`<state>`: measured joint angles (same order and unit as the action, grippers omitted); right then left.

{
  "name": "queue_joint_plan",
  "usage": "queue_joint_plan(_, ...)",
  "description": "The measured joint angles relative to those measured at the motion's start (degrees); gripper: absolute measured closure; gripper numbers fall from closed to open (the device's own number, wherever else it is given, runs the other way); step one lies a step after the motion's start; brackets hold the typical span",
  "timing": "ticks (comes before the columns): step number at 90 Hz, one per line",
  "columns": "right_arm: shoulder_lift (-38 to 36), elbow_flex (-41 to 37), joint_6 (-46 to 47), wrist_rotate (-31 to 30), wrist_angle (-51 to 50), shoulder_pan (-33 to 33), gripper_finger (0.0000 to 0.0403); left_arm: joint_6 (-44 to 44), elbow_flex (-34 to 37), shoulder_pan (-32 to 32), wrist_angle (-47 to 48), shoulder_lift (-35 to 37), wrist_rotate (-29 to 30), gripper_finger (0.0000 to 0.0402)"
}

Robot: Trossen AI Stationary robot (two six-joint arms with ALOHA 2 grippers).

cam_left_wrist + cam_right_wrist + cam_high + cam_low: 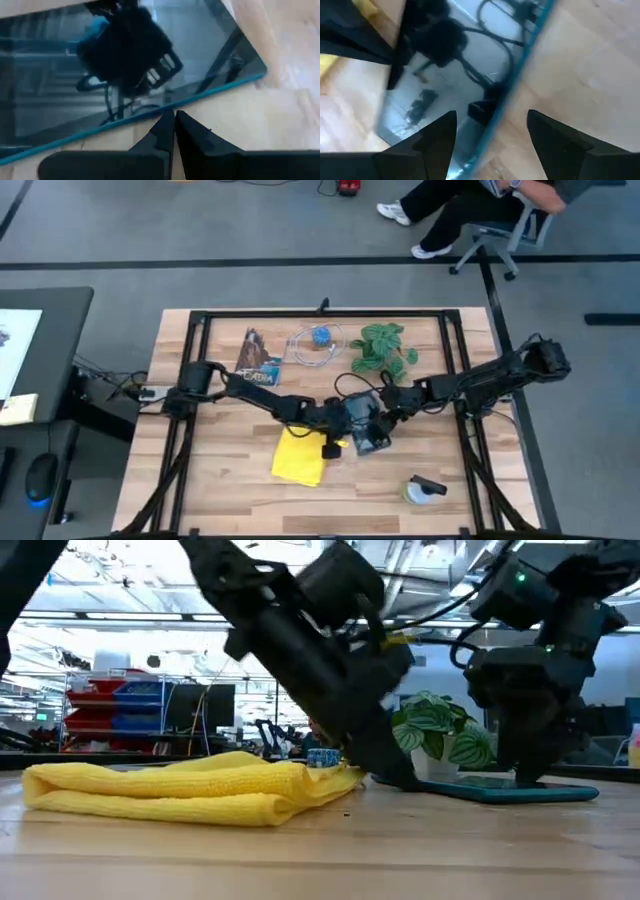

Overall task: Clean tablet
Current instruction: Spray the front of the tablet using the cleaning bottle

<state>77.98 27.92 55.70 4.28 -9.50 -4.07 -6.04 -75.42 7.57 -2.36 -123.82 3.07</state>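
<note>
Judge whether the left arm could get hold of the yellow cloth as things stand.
Probably yes. The left end effector sits shut at the tablet's edge, right beside the yellow cloth, with nothing lying on the cloth. It would have to open first.

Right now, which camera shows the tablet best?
The left wrist view: the tablet fills it, glossy screen and teal edge clear. The right wrist view shows a slanted part, the low view only its thin edge, and the high view mostly hides it under the arms.

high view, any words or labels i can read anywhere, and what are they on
"ACADIA", only roughly legible, on the printed booklet at the table's far left.
Spray bottle: any label is too small to read.
Tablet: screen shows reflections only, no text.
Nothing else is readable.
</note>
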Motion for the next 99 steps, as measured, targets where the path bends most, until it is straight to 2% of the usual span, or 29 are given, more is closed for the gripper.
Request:
queue_joint_plan(31,2.6,-1.7,-1.6,3.7,9.3,1.3,0.0168,0.0,-0.9,-0.3,0.8,-1.5,-0.8,0.0402)
queue_joint_plan(65,-3.0,-1.9,-4.9,4.8,7.8,0.9,0.0168,-0.1,-0.9,-0.5,1.0,-1.6,-0.9,0.0402)
queue_joint_plan(99,-3.2,-1.8,-4.8,6.0,7.8,1.2,0.0168,-0.6,-0.8,-0.5,1.1,-1.6,-0.8,0.0402)
